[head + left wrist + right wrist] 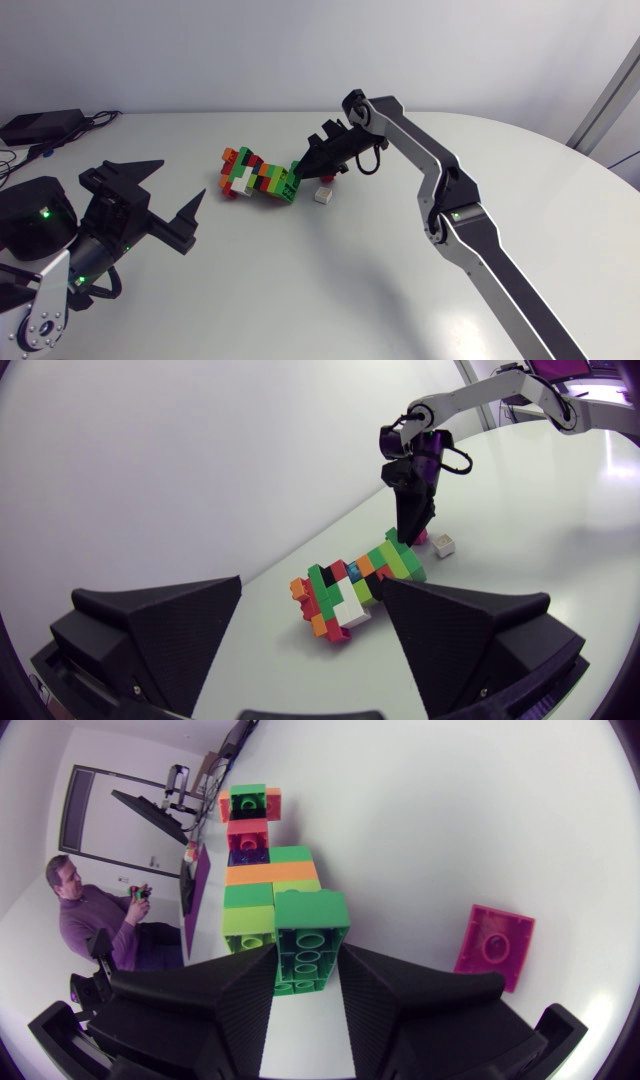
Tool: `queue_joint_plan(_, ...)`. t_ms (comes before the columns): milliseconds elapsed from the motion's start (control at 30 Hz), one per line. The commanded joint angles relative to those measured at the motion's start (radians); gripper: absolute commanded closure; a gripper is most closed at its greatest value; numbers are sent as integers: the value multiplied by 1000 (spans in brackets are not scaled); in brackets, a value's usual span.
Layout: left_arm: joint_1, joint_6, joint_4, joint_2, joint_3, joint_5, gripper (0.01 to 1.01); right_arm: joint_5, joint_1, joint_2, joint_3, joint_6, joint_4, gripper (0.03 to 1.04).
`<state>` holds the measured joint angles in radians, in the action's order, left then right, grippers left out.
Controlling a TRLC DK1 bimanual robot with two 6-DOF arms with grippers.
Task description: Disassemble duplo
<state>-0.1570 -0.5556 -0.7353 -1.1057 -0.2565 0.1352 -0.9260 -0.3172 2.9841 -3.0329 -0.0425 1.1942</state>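
White table [300, 300] carries it all, and the duplo [255, 178] lies on its side near the middle, a short run of mixed colours. Take it as your landmark.

Your right jaws are at the end of the duplo that faces your right arm. They are closed on the green brick [310, 935] that caps that end, with one finger against each side of it in the right wrist view. A pink brick [495, 945] and a white brick [322, 195] lie loose just beside that same end, clear of the duplo. Your left jaws stand open and hold nothing, well apart from the duplo on its other side, pointed towards it.

You look to be at the step of pulling the green brick off, with most of the duplo yet to come apart. Nothing pins the rest down, so a straight pull would likely drag the whole duplo along. The next move calls for a tilt or twist that peels the green brick away. Better, bring your left jaws in first to clamp the far end. Mind the two loose bricks as you swing out.
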Motion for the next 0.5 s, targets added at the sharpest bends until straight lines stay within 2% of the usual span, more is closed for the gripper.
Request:
queue_joint_plan(0,5,17,-13,14,-20,9,56,64,9,-51,46,78,53,754)
queue_joint_plan(233,10,17,-13,20,-15,9,56,92,63,-120,51,224,189,752)
queue_joint_plan(367,11,17,-13,12,-15,9,56,76,79,-96,-20,345,324,752)
queue_joint_plan(467,13,17,-13,9,-15,9,56,69,92,-56,-126,375,404,752)
